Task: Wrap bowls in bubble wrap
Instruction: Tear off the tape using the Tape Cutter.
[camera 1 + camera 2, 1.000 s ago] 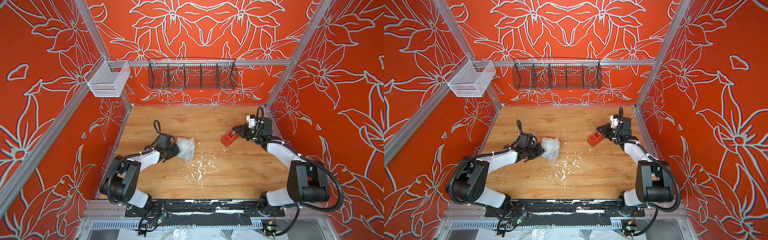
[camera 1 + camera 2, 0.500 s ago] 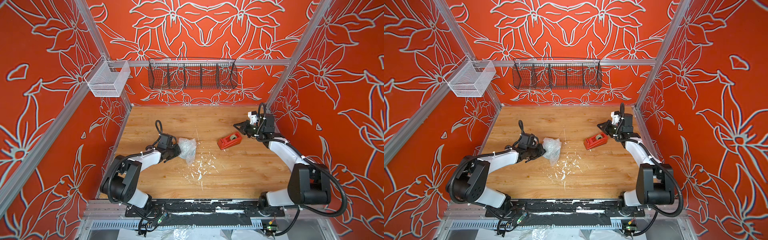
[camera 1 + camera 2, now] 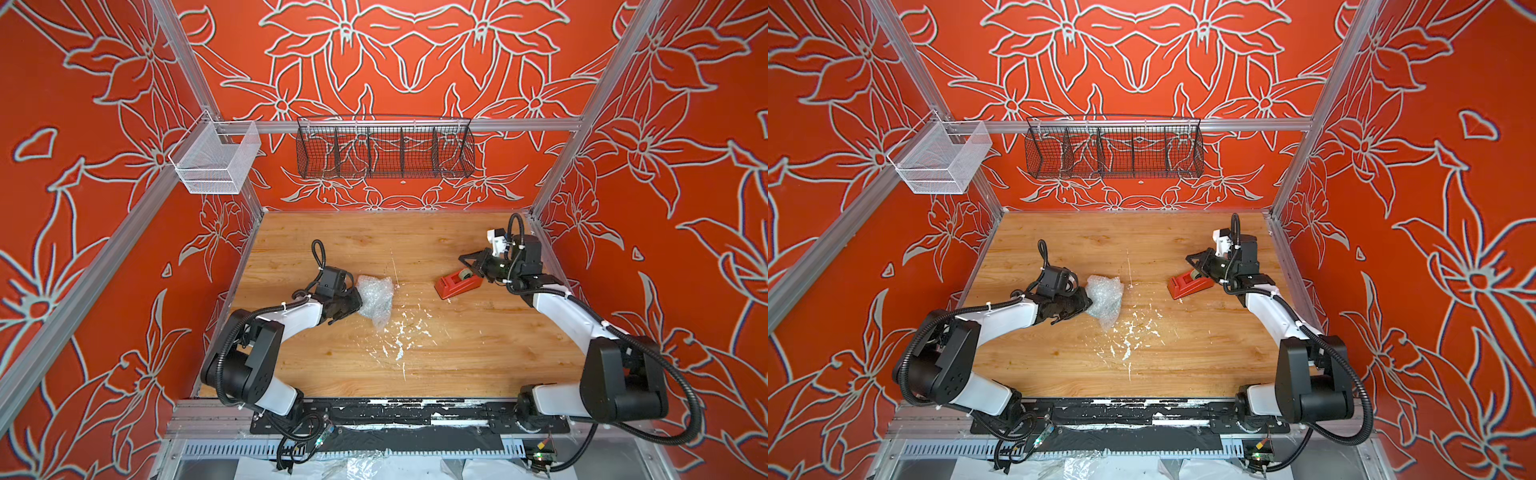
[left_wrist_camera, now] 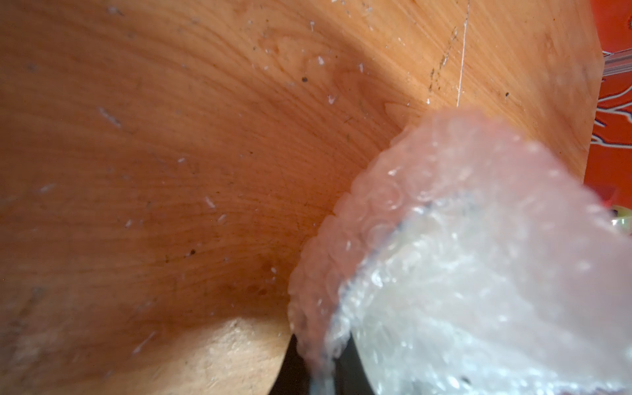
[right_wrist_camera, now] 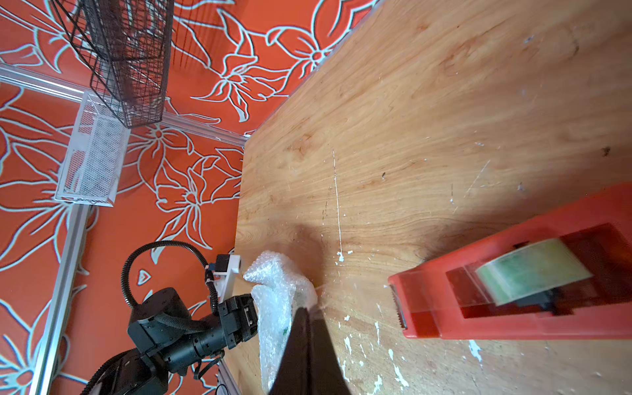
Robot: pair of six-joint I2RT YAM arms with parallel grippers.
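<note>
one crumpled bundle of clear bubble wrap (image 3: 376, 296), one red plastic tape dispenser (image 3: 455, 286), one black wire basket (image 3: 384, 154), one white mesh basket (image 3: 216, 162), one wooden counter (image 3: 457, 353), and two black-and-white robot arms: left arm (image 3: 294, 316), right arm (image 3: 569, 311).

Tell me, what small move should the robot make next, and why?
Probably open the right gripper and lower it to the tape end on the dispenser. The left gripper pinches the bunched wrap closed, no tape shows on it, and the right gripper hangs shut and empty close by the dispenser.
</note>
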